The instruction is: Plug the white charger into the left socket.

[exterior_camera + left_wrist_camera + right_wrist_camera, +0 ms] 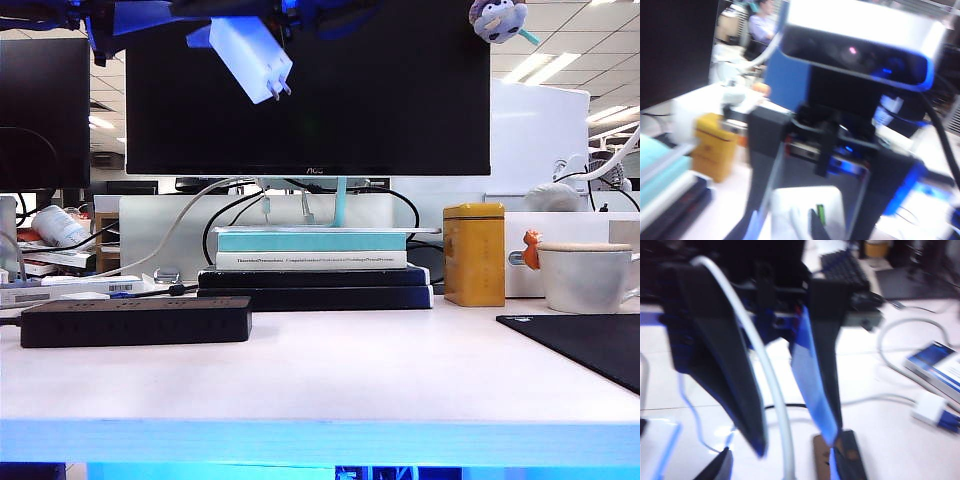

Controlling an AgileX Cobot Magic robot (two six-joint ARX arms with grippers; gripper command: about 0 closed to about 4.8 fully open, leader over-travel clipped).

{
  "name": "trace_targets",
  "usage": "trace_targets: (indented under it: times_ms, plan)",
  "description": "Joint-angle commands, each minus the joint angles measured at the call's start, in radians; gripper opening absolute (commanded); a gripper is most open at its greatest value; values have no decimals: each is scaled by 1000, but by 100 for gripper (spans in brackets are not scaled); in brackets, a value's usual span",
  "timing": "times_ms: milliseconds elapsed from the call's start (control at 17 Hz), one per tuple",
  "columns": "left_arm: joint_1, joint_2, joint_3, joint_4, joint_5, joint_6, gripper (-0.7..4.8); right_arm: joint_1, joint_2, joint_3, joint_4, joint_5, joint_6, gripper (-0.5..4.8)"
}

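Note:
The white charger (250,58) hangs high in front of the monitor, tilted, with its metal prongs (283,90) pointing down to the right. In the left wrist view my right gripper is shut on the charger (807,202), a dark finger on each side. My left gripper (797,445) is close opposite, partly open, and the thin white cable (771,390) runs loose between its fingers. The black power strip (135,320) lies far below on the table's left. Its sockets face up and are hidden from this low angle.
A monitor (310,90) stands on stacked books (312,262) behind the charger. To the right are a yellow tin (474,254), a beige cup (588,276) and a black mat (590,345). Cables and small boxes (70,288) crowd the back left.

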Motion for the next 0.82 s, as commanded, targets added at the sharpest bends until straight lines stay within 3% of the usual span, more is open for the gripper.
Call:
trace_targets:
  times_ms: [59, 411, 645, 821]
  plan:
    - [2, -6, 4, 20, -57, 23, 142, -2, -4, 5, 10, 25, -12, 85]
    - [7, -6, 4, 18, -85, 23, 142, -2, -2, 5, 42, 41, -31, 85]
    - [62, -6, 4, -18, -132, 19, 142, -2, 13, 3, 117, 40, -30, 85]
    - [103, -6, 4, -60, -91, 28, 152, -2, 30, 3, 249, 15, 76, 85]
